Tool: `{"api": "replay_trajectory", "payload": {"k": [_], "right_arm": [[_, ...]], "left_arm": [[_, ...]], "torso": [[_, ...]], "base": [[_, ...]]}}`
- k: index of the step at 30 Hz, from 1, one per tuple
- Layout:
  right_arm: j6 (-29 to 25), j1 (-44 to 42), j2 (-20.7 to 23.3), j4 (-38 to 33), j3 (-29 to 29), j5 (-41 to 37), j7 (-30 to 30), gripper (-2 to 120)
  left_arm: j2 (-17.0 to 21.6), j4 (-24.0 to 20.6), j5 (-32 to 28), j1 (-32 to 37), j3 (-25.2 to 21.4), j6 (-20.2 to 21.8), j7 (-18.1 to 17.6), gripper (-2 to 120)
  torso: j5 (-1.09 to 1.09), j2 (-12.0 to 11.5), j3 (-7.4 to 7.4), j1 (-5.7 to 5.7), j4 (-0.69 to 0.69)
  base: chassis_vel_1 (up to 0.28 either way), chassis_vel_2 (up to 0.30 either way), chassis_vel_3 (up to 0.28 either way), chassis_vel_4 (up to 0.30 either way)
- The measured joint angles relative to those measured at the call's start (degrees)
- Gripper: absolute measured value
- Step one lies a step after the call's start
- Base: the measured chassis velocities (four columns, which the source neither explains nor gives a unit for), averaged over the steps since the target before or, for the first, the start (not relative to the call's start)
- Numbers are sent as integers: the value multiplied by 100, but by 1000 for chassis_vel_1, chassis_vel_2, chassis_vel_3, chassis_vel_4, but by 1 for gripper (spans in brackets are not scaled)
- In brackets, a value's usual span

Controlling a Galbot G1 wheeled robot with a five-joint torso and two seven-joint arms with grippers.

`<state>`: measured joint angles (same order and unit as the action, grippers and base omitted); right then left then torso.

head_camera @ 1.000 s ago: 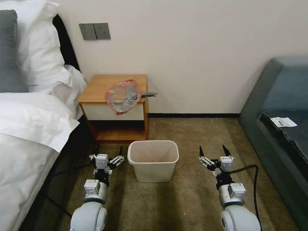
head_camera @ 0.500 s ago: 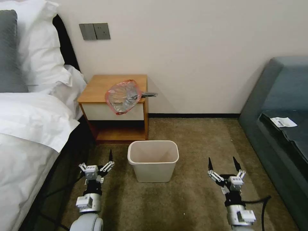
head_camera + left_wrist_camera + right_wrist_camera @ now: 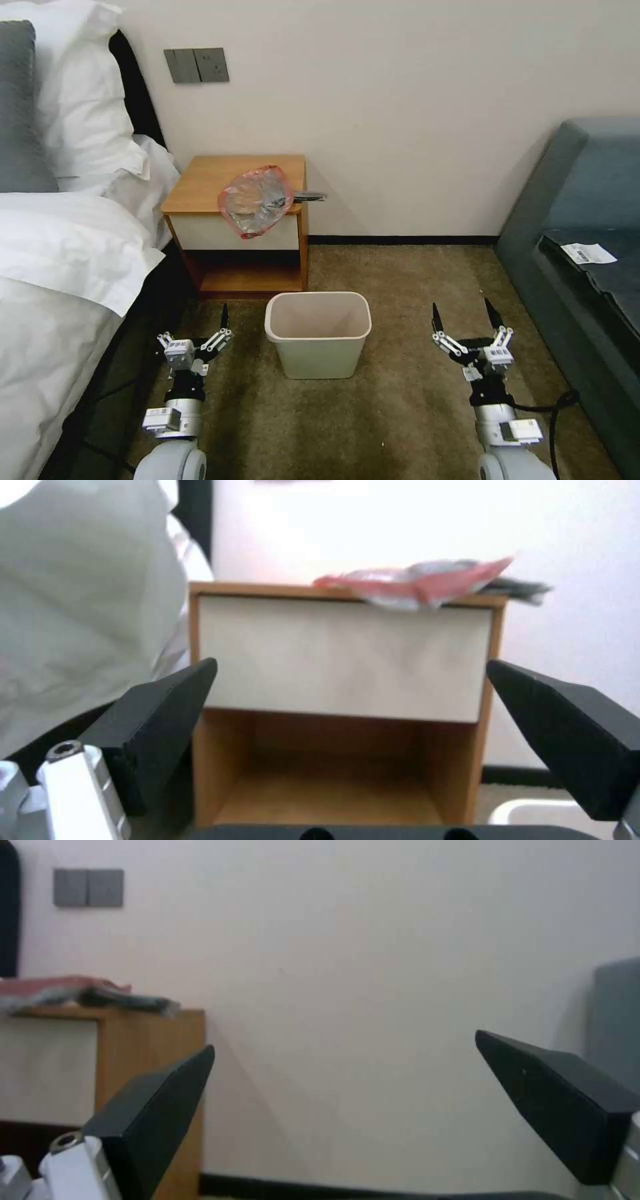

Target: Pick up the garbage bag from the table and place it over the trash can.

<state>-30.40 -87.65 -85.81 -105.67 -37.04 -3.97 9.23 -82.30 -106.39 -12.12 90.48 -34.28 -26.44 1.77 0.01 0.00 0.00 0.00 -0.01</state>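
While sitting low over the carpet (image 3: 400, 400) by the bed (image 3: 60, 280), waiting with fingers spread wide and holding nothing: the left gripper (image 3: 195, 332). Pointing straight at the front of the table (image 3: 347, 660), going by the left wrist view. Lying up on the table (image 3: 213, 177), near its right front corner, well away from both grippers: the garbage bag (image 3: 257, 200). Hanging a little over the front edge and down the white drawer. Poking out past the table's side just beside the bag: a dark flat thing (image 3: 310, 196), too small to name. Standing on the carpet in front of the table, between the two grippers, touching neither: the trash can (image 3: 318, 332), open on top. Hovering further right, near the sofa (image 3: 580, 200), fingers also spread wide and empty: the right gripper (image 3: 467, 319).

Maybe going wrong from here: pinching only a thin fold and letting the slippery bag slide off onto the floor. Maybe dragging the dark thing along with it. Maybe bumping the trash can and tipping it while reaching past.
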Motion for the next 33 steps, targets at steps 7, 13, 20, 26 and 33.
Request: {"api": "replay_trajectory", "payload": {"k": [7,13,20,26,33], "right_arm": [[411,726,460,70,618,-220,6,100],[1058,1466,877,176,1595,-1137,-272,100],[1798,2073,1020,249,2403,-2367,-627,100],[1980,2832,1145,922,2831,-1566,-879,100],[1836,4055,1425,2220,3304,571,-1060,100]], "left_arm": [[-43,-79,99,64,-66,-173,74,100],[-133,-101,229,165,-99,-269,15,100],[-173,-28,241,174,-95,-297,-9,100],[-168,84,244,72,-96,-299,-23,100],[-343,197,348,25,-26,-290,-31,100]], "torso": [[-1,0,0,0,1],[-1,0,0,0,1],[-1,0,0,0,1],[0,0,0,0,1],[-1,0,1,0,0]], "base": [[0,0,0,0],[0,0,0,0],[0,0,0,0],[0,0,0,0],[0,0,0,0]]}}
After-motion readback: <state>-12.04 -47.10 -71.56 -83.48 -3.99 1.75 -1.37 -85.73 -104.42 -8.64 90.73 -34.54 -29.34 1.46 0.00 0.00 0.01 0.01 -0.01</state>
